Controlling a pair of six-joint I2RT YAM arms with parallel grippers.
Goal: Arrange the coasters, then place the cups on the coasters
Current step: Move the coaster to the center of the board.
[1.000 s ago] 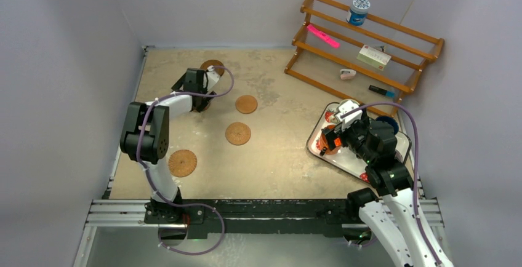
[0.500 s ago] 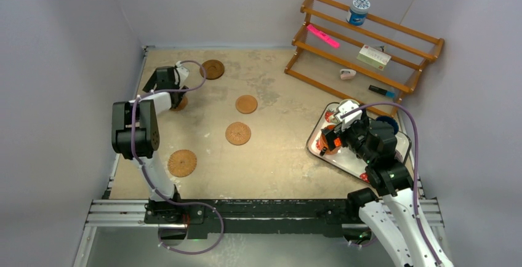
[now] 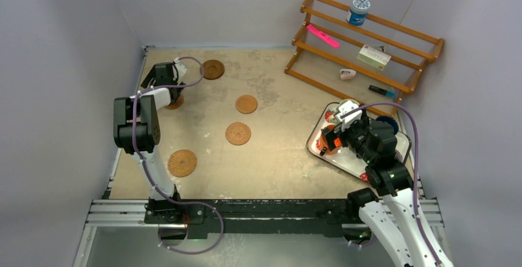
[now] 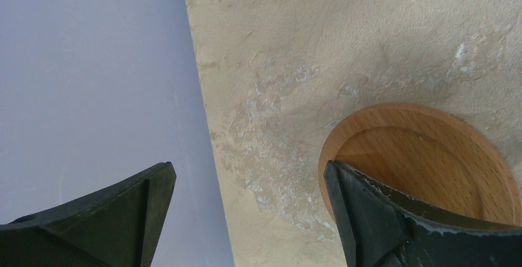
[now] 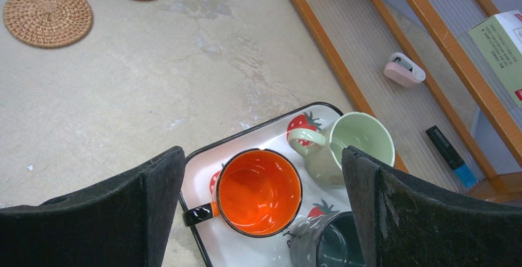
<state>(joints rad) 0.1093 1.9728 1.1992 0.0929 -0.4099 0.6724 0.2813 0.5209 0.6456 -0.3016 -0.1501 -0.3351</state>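
Note:
My left gripper (image 4: 246, 165) (image 3: 163, 79) hangs open and empty by the left wall. Its right finger overlaps a rimmed wooden coaster (image 4: 425, 156) (image 3: 176, 102). A second smooth coaster (image 3: 213, 69) lies at the back. Woven coasters lie at mid-table (image 3: 246, 104) (image 3: 237, 133) and front left (image 3: 182, 163). My right gripper (image 5: 261, 156) (image 3: 337, 133) is open above the strawberry tray (image 5: 203, 175), its jaws straddling the orange cup (image 5: 260, 192) without touching. The pale green cup (image 5: 360, 144) and a dark grey-teal cup (image 5: 335, 242) stand beside it. A dark blue cup shows past the arm.
A wooden rack (image 3: 363, 45) stands at the back right with a blue-and-white tub (image 3: 357, 10), a pink marker (image 3: 323, 35), a box (image 3: 374, 57) and a blue marker (image 3: 381, 91). Grey walls close in the left, back and right.
My left arm has swung left from beside the back coaster to the left wall. The rimmed coaster now shows beside it. The right arm has not moved.

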